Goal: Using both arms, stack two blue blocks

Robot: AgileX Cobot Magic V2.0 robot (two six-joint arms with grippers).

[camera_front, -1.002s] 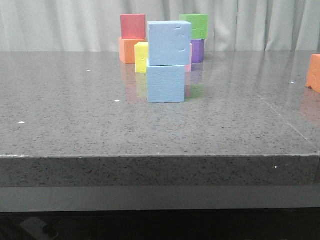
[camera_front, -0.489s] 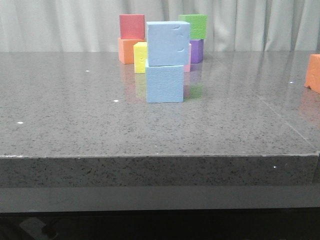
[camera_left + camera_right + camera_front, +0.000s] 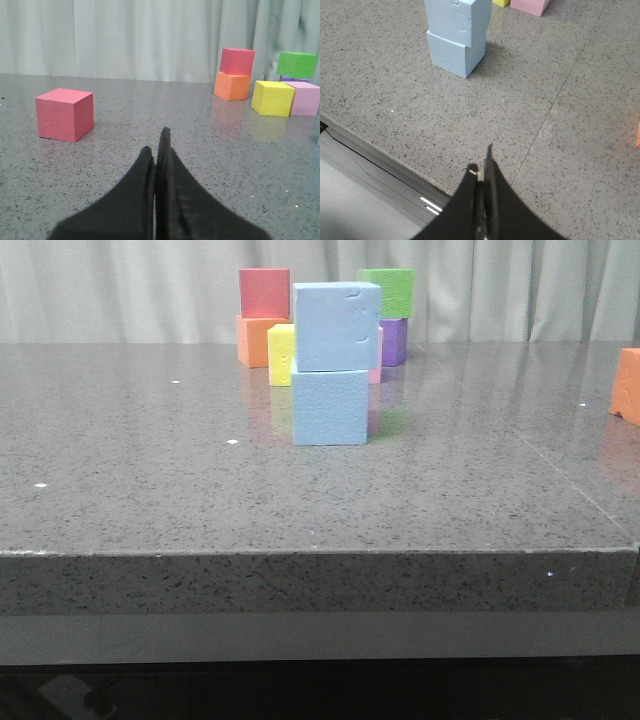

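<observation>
Nearest, both black two-finger claws sit low over the speckled grey stone tabletop (image 3: pixel 150 490) with fingers pressed together and nothing between them: the left claw (image 3: pixel 159 150) and the right claw (image 3: pixel 482 167). Mid-table, the dented pale sky-blue foam cube (image 3: pixel 337 326) rests on the smoother pale sky-blue foam cube (image 3: pixel 329 407), overhanging slightly. Behind stand a yellow foam cube (image 3: pixel 281 354), a red foam cube (image 3: pixel 264 292) atop an orange one (image 3: pixel 253 341), and a green cube (image 3: pixel 390 291) over a purple one (image 3: pixel 395 340). Since a second ago the stack has kept its form, sitting marginally further left in the front view.
</observation>
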